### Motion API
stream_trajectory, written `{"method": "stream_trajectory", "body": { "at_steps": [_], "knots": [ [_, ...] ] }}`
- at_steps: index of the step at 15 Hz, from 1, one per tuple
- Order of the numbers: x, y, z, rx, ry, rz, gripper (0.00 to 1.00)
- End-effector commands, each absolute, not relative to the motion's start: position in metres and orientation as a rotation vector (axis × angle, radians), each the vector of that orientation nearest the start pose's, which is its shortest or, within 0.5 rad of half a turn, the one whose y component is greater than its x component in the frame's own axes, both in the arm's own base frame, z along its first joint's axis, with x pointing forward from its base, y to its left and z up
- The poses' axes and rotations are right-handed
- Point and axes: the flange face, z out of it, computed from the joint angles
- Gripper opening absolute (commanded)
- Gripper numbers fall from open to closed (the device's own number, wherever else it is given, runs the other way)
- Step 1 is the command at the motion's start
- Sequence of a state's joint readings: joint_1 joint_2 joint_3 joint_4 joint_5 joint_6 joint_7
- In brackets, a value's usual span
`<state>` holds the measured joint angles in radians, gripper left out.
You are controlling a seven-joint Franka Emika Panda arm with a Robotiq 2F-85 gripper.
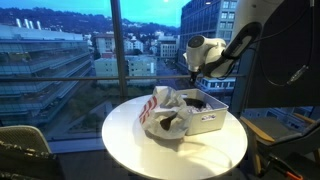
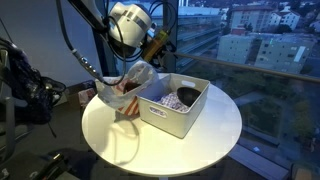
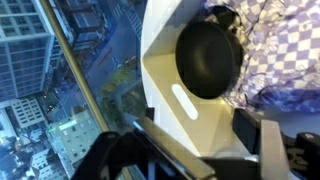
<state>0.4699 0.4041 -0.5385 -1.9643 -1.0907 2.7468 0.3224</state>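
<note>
White bin (image 2: 165,122) on round table (image 2: 120,140), beside window (image 2: 262,40).

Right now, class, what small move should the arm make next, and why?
Probably lower the gripper a little. Its jaws stand apart with nothing between them, just above the white box, where a black bowl lies beside a checked cloth. The gripper is already clear of the box wall, so it need not rise.

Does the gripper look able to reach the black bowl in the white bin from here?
Probably yes. The gripper hangs open above the open-topped white bin, and the black bowl lies uncovered beside the checkered cloth, with nothing between.
</note>
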Motion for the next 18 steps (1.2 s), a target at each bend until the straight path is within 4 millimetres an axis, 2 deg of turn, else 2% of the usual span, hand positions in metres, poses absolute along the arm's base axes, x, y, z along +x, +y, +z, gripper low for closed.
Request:
{"method": "stream_trajectory", "body": {
  "at_steps": [1,3,5,11,14,16,18],
  "knots": [
    [0.608,0.058,0.335,2.326,0.933,0.572,1.0],
    [0.6,0.082,0.331,2.382,1.026,0.582,1.0],
    [0.594,0.102,0.316,2.439,1.12,0.584,1.0],
    [0.59,0.139,0.25,2.631,1.419,0.474,1.0],
    [0.604,0.138,0.226,2.611,1.541,0.401,1.0],
    [0.619,0.132,0.221,2.511,1.555,0.389,1.0],
    [0.625,0.133,0.217,2.533,1.57,0.363,1.0]
  ]
}}
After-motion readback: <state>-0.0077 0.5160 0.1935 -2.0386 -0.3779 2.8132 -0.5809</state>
